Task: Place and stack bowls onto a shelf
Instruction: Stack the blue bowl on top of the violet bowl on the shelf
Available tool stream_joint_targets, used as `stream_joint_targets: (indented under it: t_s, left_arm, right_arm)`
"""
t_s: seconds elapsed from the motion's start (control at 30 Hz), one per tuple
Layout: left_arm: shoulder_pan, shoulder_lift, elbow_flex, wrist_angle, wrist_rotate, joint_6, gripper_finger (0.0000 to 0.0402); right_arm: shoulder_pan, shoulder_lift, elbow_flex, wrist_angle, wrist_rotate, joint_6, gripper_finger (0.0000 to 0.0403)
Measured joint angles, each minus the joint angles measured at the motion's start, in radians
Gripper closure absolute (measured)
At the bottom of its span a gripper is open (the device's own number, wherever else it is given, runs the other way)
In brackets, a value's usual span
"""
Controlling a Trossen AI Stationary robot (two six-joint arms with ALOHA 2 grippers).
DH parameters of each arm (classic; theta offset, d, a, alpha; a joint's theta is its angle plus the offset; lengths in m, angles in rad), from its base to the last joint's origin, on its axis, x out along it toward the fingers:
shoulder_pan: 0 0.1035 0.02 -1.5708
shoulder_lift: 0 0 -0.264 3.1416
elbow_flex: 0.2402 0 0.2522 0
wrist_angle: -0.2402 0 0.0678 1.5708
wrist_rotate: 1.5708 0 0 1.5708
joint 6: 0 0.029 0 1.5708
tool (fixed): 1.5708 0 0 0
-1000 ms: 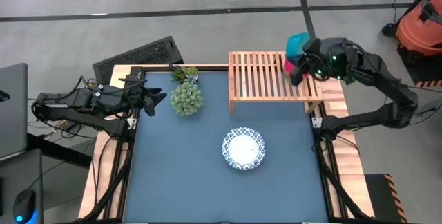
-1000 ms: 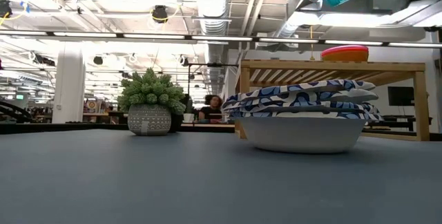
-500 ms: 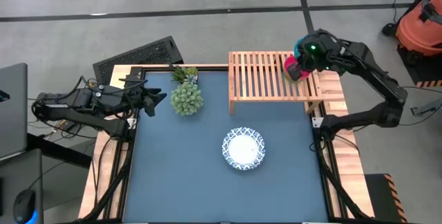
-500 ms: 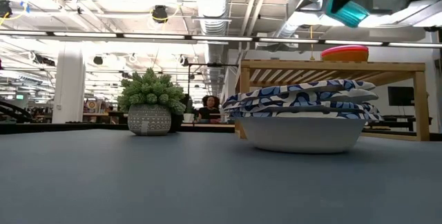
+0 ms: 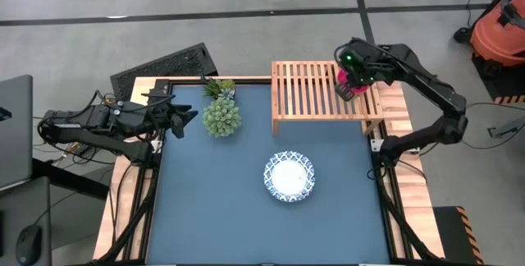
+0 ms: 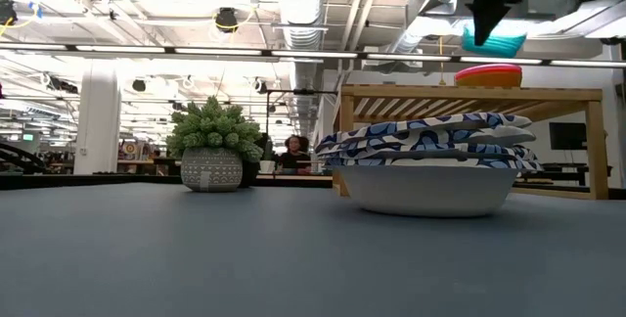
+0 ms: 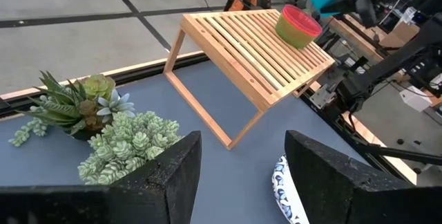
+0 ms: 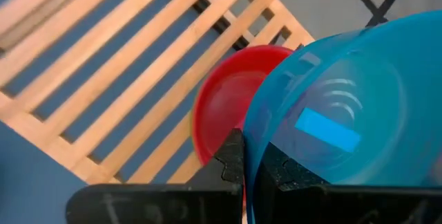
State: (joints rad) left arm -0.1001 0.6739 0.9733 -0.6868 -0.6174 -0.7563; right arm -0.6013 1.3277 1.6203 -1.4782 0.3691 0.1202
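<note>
A red bowl (image 8: 217, 106) sits nested in a lime green bowl (image 7: 293, 37) at the right end of the light-wood shelf (image 5: 308, 94). My right gripper (image 5: 353, 71) is shut on a teal blue bowl (image 6: 494, 40), just above the red bowl (image 6: 487, 72). A stack of white bowls with blue patterned rims (image 5: 289, 176) rests on the blue tabletop in front of the shelf. My left gripper (image 5: 187, 116) is open and empty at the table's left side, beside the plant. My right gripper pinches the teal bowl's wall at its rim (image 8: 248, 137), one finger inside the bowl and one outside. The fingers come from above, pointing down. The bowl hangs open side up, lifted clear a little above the red bowl.
A spiky green plant in a patterned pot (image 5: 221, 114) stands at the far left of the tabletop, left of the shelf. The left part of the shelf's slatted top (image 7: 235, 37) is bare. Open blue tabletop (image 5: 213, 208) lies at the near side.
My right gripper has gone down toward the red bowl with the teal bowl and shifted a little toward the table's right edge. Its wrist has turned, and the teal bowl now hangs nearer level, close over the red bowl.
</note>
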Motion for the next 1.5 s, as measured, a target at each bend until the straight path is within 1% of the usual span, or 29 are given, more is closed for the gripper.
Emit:
stream_joint_targets:
  t_s: [0.17, 0.27, 0.43, 0.67, 0.97, 1.1, 1.5]
  left_arm:
    - [0.0, 0.0, 0.0, 0.0, 0.0, -0.001, 0.0205]
    - [0.0, 0.0, 0.0, 0.0, 0.0, -0.007, 0.0205]
    - [0.0, 0.0, 0.0, 0.0, 0.0, -0.008, 0.0205]
    - [0.0, 0.0, 0.0, 0.0, 0.0, -0.008, 0.0205]
    - [0.0, 0.0, 0.0, 0.0, 0.0, -0.008, 0.0205]
    - [0.0, 0.0, 0.0, -0.003, 0.0, -0.008, 0.0205]
    - [0.0, 0.0, 0.0, -0.006, 0.0, -0.008, 0.0205]
  right_arm:
    - [-0.001, 0.035, 0.0, -0.003, -0.01, -0.046, 0.0379]
    - [-0.001, 0.051, 0.0, -0.015, -0.034, -0.05, 0.0379]
    - [-0.003, 0.071, -0.001, -0.074, -0.034, -0.053, 0.0379]
    - [-0.004, 0.094, -0.002, -0.08, -0.053, -0.076, 0.0378]
    - [-0.004, 0.094, -0.003, -0.093, -0.061, -0.078, 0.0378]
    - [-0.004, 0.094, -0.003, -0.093, -0.087, -0.079, 0.0378]
    - [-0.004, 0.094, -0.003, -0.093, -0.108, -0.077, 0.0378]
